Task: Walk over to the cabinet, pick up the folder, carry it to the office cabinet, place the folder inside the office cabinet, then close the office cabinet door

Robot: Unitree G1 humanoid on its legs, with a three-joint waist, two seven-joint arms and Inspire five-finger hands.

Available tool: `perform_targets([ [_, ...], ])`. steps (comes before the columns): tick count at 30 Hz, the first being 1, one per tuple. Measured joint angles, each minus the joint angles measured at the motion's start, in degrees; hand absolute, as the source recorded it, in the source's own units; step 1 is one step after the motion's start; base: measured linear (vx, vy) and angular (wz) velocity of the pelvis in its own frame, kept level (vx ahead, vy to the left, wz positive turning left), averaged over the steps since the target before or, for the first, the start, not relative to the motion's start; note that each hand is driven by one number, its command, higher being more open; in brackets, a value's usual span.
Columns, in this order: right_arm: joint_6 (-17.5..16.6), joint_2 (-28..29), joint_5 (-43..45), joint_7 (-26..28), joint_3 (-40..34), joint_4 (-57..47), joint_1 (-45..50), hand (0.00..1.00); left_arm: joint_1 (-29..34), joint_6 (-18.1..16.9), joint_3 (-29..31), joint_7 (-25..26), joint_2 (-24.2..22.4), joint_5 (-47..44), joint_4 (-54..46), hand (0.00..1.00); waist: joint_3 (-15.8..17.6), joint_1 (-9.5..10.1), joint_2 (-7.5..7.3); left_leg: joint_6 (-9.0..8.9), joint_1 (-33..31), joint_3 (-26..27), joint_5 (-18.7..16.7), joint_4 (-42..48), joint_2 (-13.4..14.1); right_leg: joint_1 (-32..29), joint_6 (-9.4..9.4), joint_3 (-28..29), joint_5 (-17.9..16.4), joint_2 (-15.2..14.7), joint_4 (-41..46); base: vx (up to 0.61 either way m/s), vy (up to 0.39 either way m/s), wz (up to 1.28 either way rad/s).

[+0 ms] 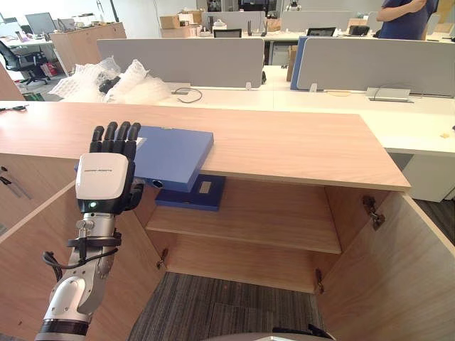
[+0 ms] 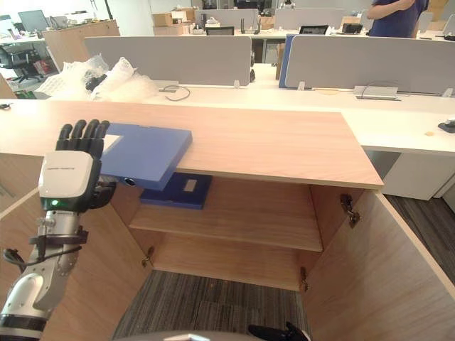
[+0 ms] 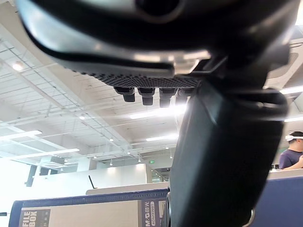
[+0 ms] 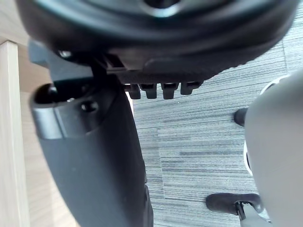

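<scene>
A blue folder (image 1: 178, 156) lies on the wooden top (image 1: 298, 145) of the office cabinet, with its near end sticking out past the front edge. My left hand (image 1: 103, 177) is raised at that end, wide open with fingers extended, not gripping it. The left wrist view shows the folder's labelled spine (image 3: 94, 210) beyond the thumb (image 3: 222, 156). A second, darker blue folder (image 1: 193, 193) rests on the shelf (image 1: 270, 213) inside. My right hand (image 4: 94, 156) hangs over the grey carpet with relaxed fingers, holding nothing.
Both cabinet doors stand open, the right door (image 1: 402, 270) and the left door (image 1: 28, 241) flanking the opening. Bubble wrap (image 1: 106, 82) lies on the white desk behind, with grey dividers (image 1: 185, 60). A person (image 1: 409, 18) stands at the far right.
</scene>
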Motion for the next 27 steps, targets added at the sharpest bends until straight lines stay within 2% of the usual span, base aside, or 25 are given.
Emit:
perform_targets([
  [5, 0.0, 0.0, -0.2, 0.0, -0.4, 0.0, 0.0, 1.00, -0.7, -1.0, 0.0, -0.6, 0.0, 0.0, 3.6, 1.00, -0.1, -0.15, -0.12, -0.08, 0.0, 0.1, -0.1, 0.0, 0.0, 0.0, 0.00, 0.1, 0.0, 0.0, -0.1, 0.00, 0.000, 0.00],
  [21, 0.0, 0.0, -0.2, 0.0, -1.6, -0.2, 0.0, 1.00, -5.1, 0.1, -0.1, -2.0, 0.9, -0.6, 12.6, 1.00, -0.1, -1.05, -0.11, -0.28, 0.9, 1.6, -0.6, 0.0, 0.1, 0.3, -0.01, 1.5, 0.0, 0.0, -0.3, 0.00, 0.002, -0.04],
  [22, 0.0, 0.0, -0.2, 0.0, -1.6, -0.2, 0.1, 1.00, -5.9, 0.6, -0.6, -2.0, 1.6, -0.6, 13.6, 0.00, -0.1, -1.13, -0.11, -0.27, 0.9, 1.6, -0.7, 0.0, 0.1, 0.3, -0.01, 1.5, 0.0, 0.0, -0.3, 0.00, 0.000, 0.00],
  [27, 0.0, -0.1, -0.2, 0.0, -1.6, -0.6, 0.3, 1.00, -9.7, 1.1, -3.4, -2.4, 2.8, -0.5, 18.5, 0.00, -0.1, -1.30, -0.10, -0.27, 0.9, 1.7, -0.7, 0.0, 0.1, 0.2, -0.01, 1.7, 0.0, 0.0, -0.3, 0.00, 0.000, 0.00],
])
